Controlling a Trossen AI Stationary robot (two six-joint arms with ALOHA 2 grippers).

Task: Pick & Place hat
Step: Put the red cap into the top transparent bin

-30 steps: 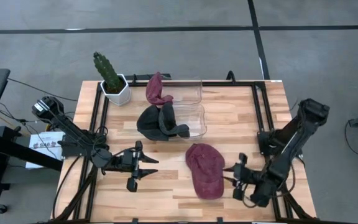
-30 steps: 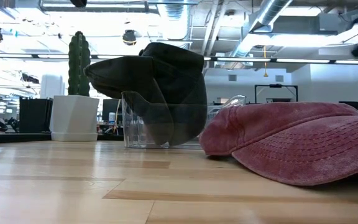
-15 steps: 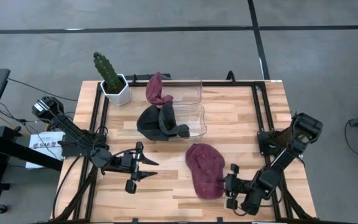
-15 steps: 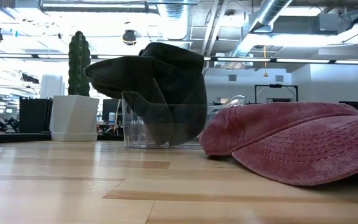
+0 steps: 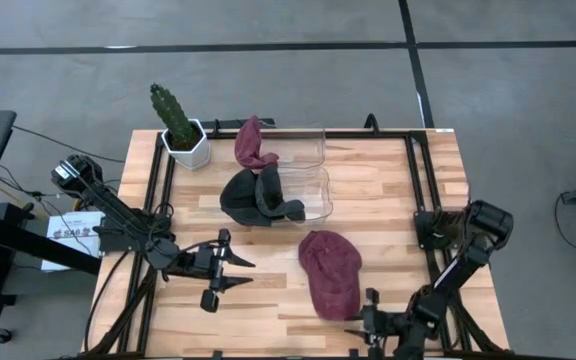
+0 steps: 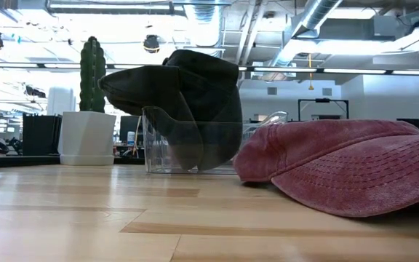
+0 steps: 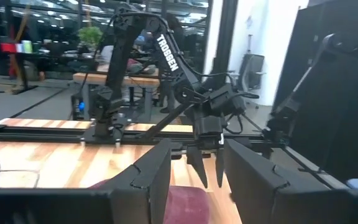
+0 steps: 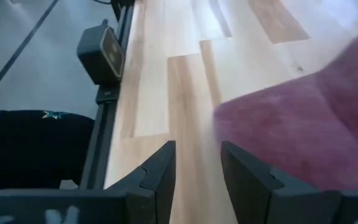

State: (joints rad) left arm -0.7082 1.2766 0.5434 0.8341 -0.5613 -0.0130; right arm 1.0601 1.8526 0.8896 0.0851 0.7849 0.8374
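Hat [image 5: 330, 272] time: the maroon cap lies flat on the wooden counter [image 5: 388, 200], toward the near edge and a little right of centre, nothing touching it. From the low view it bulks large on the right [image 6: 348, 164], brim edge down on the wood.

Right gripper [image 5: 360, 327] is down at the counter's near edge, just beside the maroon cap's near end, its arm folded low along the right rail. In its wrist view its 2 fingers [image 8: 157, 174] stand parted with bare wood between them and the maroon cloth [image 8: 291, 130] just ahead: jaws apart, gripping nothing.

Left gripper [image 5: 230, 272] waits over the counter's left half, well apart from the cap, pointing toward it. Its fingers [image 7: 157, 171] are partly open in its wrist view, empty, with the right arm in view beyond.

Behind, 2 clear bins sit near the counter's far middle. The nearer bin [image 5: 313, 195] has a dark hat [image 5: 253, 197] draped over its left side; the farther bin [image 5: 303, 147] has another maroon hat [image 5: 253, 145] hanging over its left edge. A cactus in a white pot [image 5: 183, 135] stands at the far left corner.
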